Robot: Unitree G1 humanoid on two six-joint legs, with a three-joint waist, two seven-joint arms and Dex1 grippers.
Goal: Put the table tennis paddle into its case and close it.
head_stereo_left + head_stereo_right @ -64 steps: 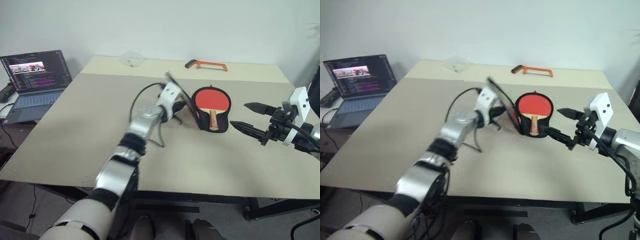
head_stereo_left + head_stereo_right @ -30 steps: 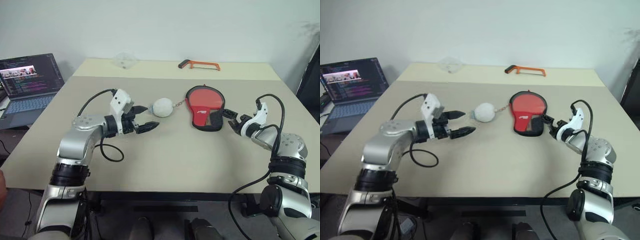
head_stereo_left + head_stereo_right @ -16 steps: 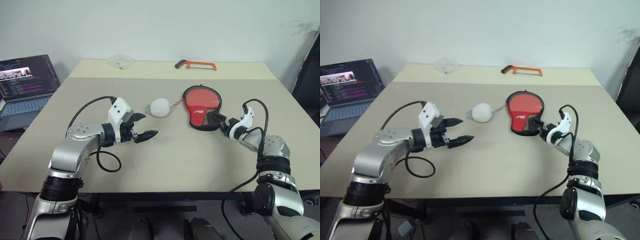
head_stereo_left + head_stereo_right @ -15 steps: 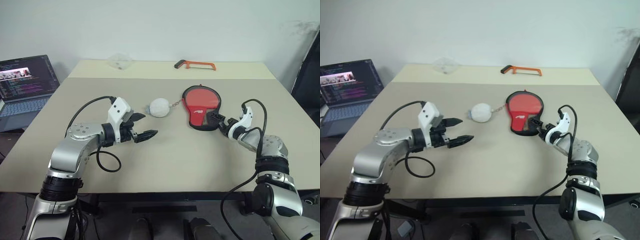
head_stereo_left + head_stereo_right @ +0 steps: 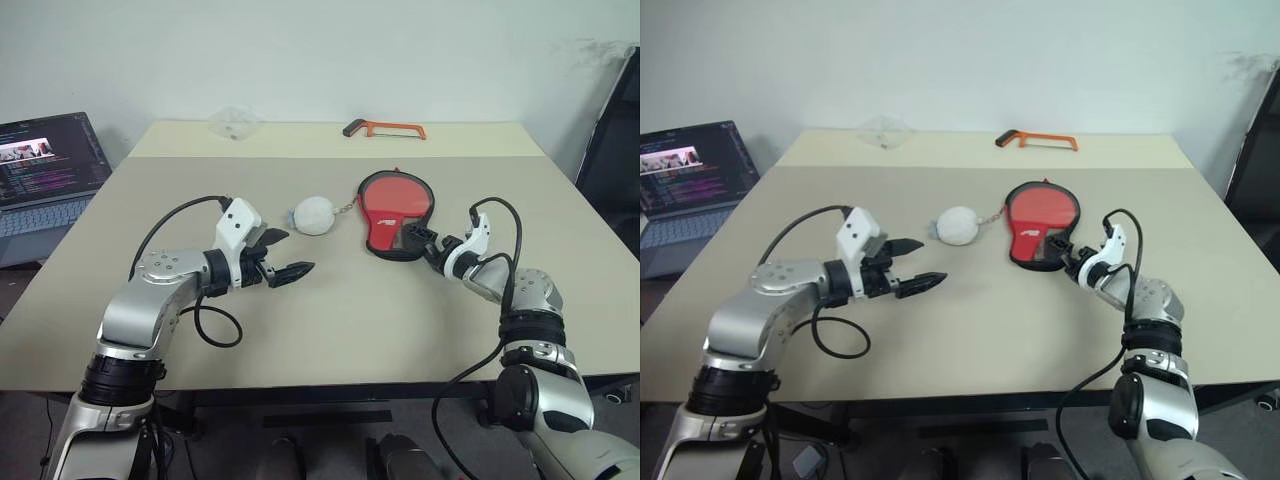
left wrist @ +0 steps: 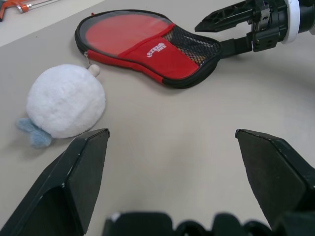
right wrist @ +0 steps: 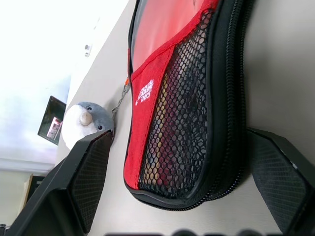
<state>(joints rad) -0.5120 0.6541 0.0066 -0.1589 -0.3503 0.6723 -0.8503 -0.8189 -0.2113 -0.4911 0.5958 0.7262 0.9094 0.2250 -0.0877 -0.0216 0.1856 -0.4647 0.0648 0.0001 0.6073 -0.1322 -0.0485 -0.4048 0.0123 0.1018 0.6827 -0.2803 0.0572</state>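
Case mid-table, right gripper at its edge

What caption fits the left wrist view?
Open left gripper faces closed red case and plush ball; right gripper at its handle end.

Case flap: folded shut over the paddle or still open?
Folded shut. The case lies flat on the table, red mesh-pocket face up, edges meeting. Whether the zipper is fully run, cannot tell. Both grippers are open, off it.
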